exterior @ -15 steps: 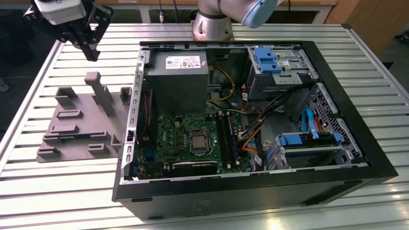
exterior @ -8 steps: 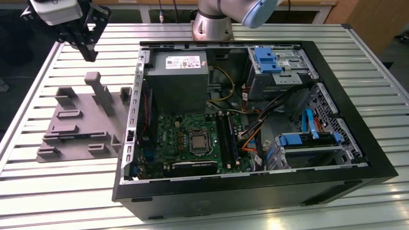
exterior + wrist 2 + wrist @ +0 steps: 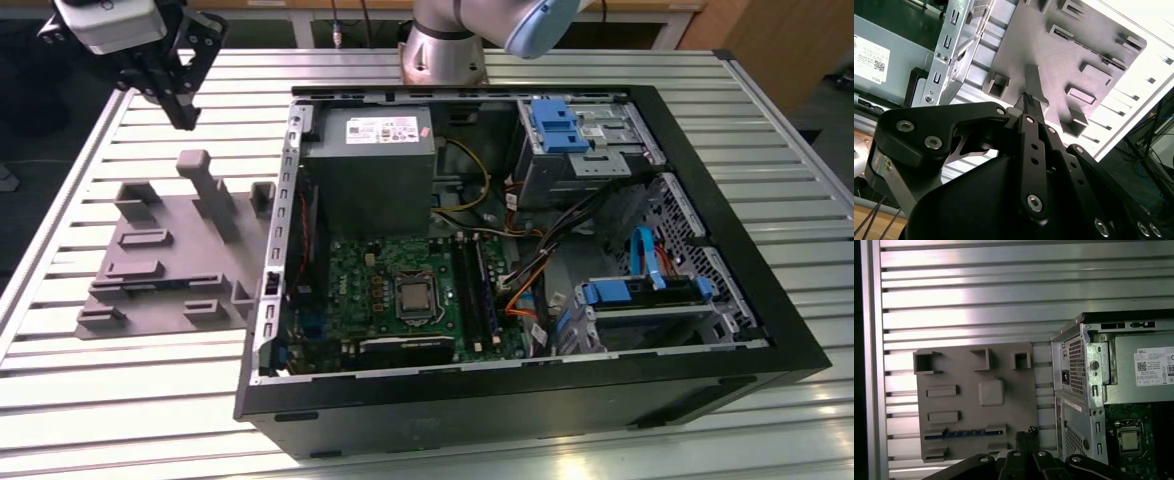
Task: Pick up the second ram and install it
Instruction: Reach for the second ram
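Pincer [image 3: 184, 120] closed, empty, above grey holder block [image 3: 160, 250]; second ram [image 3: 961, 432] mostly hidden in slot.

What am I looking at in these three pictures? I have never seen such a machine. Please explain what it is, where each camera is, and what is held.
It is one robot arm with an end effector, its grasping part. The exterior view looks from outside at a slatted metal table. On it stand an open computer case and a grey holder block. Both wrist views come from cameras riding on the arm. The end effector hangs above the table near the holder block. In the first wrist view, the second ram, a thin dark stick, lies in a slot of the holder block, so it is not held.
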You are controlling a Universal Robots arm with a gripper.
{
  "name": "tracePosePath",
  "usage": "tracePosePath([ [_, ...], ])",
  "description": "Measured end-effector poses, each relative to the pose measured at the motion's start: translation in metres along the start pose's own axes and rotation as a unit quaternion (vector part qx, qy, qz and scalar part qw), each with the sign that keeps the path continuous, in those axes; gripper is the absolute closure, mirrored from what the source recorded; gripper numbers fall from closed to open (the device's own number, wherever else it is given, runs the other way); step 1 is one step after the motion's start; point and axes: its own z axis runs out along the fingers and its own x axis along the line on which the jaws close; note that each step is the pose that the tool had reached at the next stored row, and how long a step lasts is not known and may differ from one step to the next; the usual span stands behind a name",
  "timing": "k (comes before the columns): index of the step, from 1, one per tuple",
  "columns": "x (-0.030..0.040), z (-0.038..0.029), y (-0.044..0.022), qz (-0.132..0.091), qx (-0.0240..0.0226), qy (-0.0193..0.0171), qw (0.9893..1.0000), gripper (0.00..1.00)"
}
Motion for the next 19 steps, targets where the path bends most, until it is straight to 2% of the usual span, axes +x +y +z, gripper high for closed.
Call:
tracePosePath([
  [19, 0.0080, 0.0000, -0.0030, 0.000, 0.0000, 0.0000, 1.0000, 0.89],
])
